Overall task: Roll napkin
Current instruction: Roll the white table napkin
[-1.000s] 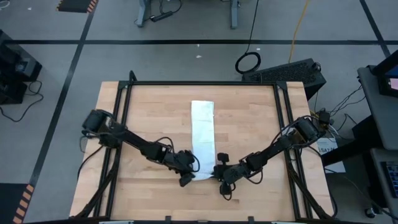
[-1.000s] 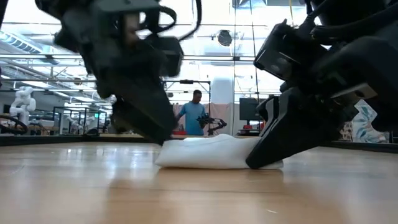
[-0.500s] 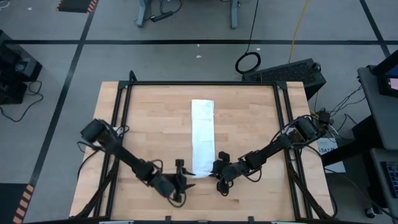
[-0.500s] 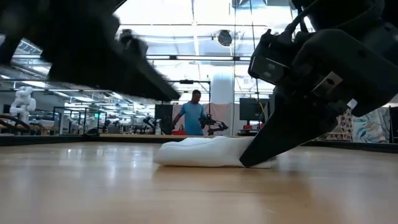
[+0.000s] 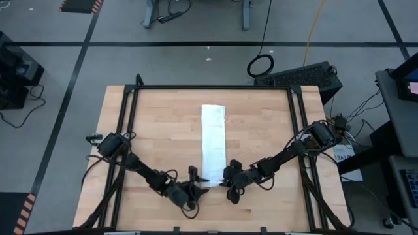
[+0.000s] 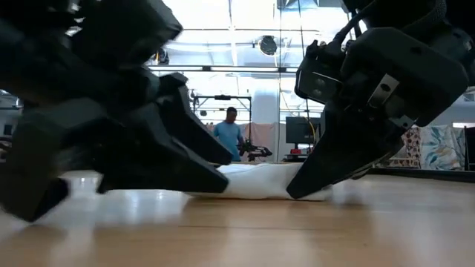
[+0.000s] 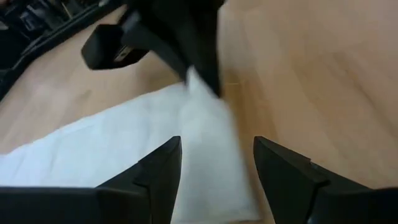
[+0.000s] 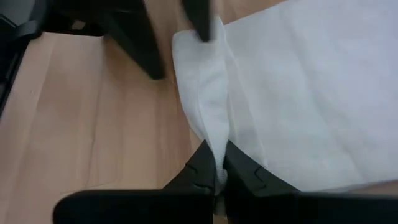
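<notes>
The white napkin [image 5: 212, 140] lies as a long narrow strip down the middle of the wooden table, its far part flat and its near end bunched into a raised fold [image 6: 260, 178]. My right gripper [image 5: 226, 183] is at the right side of that near end, shut on the fold [image 8: 216, 152]. My left gripper [image 5: 197, 185] is low at the left side of the same end and open. In the left wrist view its two fingers [image 7: 217, 149] stand apart with the napkin's near corner between them. My right gripper pinches the raised fold [image 8: 214, 134] at the napkin's near end between its two fingers. The fingers slant down from the table's right and far side. The fold stands up a little while the remaining cloth lies on the table. My left gripper's fingers straddle the fold's left end [image 8: 202, 37]; whether they touch it I cannot tell.
Black metal rails run along the table's left side [image 5: 128, 130] and right side [image 5: 297, 130]. Bare wood lies on both sides of the napkin. In the low view a person [image 6: 231, 133] stands far off in the room behind.
My left gripper has stayed at the napkin's near end and rolled about its wrist. My right gripper has kept its place, shut on the fold.
</notes>
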